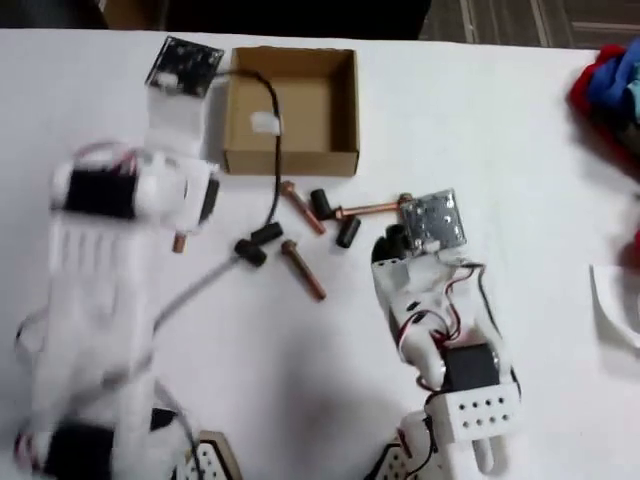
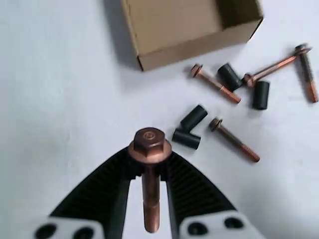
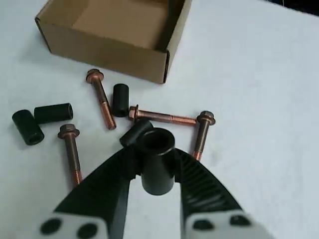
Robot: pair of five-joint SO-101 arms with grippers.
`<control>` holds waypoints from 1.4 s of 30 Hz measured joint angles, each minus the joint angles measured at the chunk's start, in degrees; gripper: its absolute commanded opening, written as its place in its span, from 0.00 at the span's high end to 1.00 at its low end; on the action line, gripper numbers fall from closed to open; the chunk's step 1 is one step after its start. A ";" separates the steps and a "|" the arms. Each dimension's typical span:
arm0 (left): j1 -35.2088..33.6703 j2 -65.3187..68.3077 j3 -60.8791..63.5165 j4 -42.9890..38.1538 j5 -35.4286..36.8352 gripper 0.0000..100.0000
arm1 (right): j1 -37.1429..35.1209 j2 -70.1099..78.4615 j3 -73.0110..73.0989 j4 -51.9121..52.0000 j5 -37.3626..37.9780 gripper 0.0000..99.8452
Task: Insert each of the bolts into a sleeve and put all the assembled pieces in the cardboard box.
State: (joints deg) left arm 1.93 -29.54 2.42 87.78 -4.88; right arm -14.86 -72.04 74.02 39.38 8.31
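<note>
A bolt (image 2: 150, 199) is pinched just under its head by the left tool (image 2: 150, 167), and a sleeve (image 3: 157, 169) by the right tool (image 3: 156, 158). Four more bolts (image 2: 234, 139) and four loose sleeves (image 2: 193, 118) are scattered on the worktop (image 1: 500, 130) beside the open cardboard box (image 1: 290, 160).

A white desk (image 1: 500, 150) takes up nearly all of the high view, its matte top evenly lit, with only soft, short shadows. Beyond the desk's far edge runs a dark, unlit strip (image 1: 300, 15), and past its far right corner a grey floor (image 1: 520, 20) crossed by pale lines. A tan shape (image 1: 130, 10) shows behind the far left edge. At the desk's right edge lie a red and blue cloth bundle (image 1: 612, 85) and, nearer, a curved white object (image 1: 615, 305)
</note>
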 measured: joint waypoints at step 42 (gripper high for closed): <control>19.34 -10.29 9.49 -41.32 15.12 0.97 | -13.10 34.55 -14.24 -33.23 -13.45 0.98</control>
State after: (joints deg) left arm 21.27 -39.82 11.91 46.46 10.24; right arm -27.96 -37.49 59.78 6.15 -5.14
